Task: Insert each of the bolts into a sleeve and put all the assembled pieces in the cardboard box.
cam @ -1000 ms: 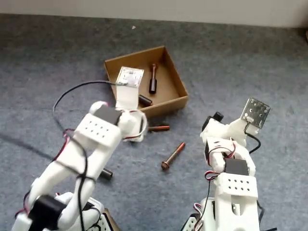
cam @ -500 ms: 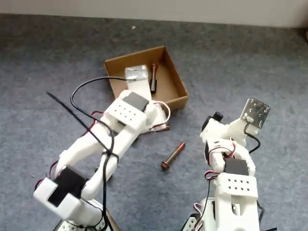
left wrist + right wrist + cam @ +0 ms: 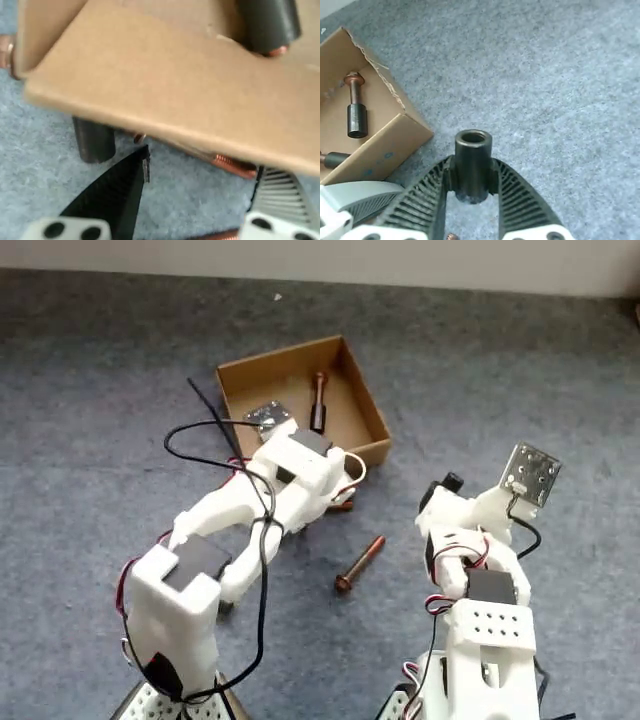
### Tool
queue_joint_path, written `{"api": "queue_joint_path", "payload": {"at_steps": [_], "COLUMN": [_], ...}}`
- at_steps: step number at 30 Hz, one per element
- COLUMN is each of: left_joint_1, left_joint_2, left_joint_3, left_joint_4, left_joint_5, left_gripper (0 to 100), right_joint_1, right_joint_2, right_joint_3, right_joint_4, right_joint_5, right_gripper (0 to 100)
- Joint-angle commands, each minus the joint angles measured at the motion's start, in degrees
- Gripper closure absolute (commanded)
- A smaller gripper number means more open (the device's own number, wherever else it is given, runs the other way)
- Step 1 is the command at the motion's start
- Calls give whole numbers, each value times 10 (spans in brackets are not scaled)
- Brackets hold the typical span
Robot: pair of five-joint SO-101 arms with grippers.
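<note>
The cardboard box (image 3: 372, 418) holds a bolt in a dark sleeve (image 3: 318, 405); the same assembled piece (image 3: 356, 107) shows in the right wrist view. My left gripper (image 3: 202, 165) is open, low at the box's near wall (image 3: 165, 85). Between its fingers a copper bolt (image 3: 230, 165) lies along the foot of the wall, beside a dark sleeve (image 3: 92, 140). Another sleeved piece (image 3: 267, 25) lies inside the box. A loose bolt (image 3: 360, 563) rests on the carpet between the arms. My right gripper (image 3: 471, 170) is shut on an upright black sleeve (image 3: 473, 145).
Grey carpet (image 3: 520, 360) covers the table. The left arm (image 3: 250, 515) stretches from the near edge to the box and covers part of the bolt by the wall (image 3: 343, 505). The right arm (image 3: 475, 580) stands to the right of the loose bolt.
The left arm has moved right and dropped in front of the box's near wall. The right arm has kept still with its sleeve.
</note>
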Motion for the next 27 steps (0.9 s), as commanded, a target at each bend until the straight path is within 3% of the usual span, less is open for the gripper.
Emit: {"api": "queue_joint_path", "payload": {"at_steps": [1, 8, 16, 27], "left_joint_1": [-23, -63, -65, -53], "left_joint_2": [28, 35, 36, 16], "left_joint_3": [-47, -47, -44, -64], "left_joint_4": [-1, -1, -1, 77], "left_joint_5": [11, 45, 45, 43], "left_gripper": [652, 678, 1000, 994], "right_joint_1": [7, 6, 5, 5], "right_joint_2": [-17, -17, -17, -17], "right_joint_3": [-8, -8, -8, -8], "right_joint_4": [-14, -14, -14, -14], "right_joint_5": [-7, -7, -7, -7], "right_gripper": [994, 994, 994, 994]}}
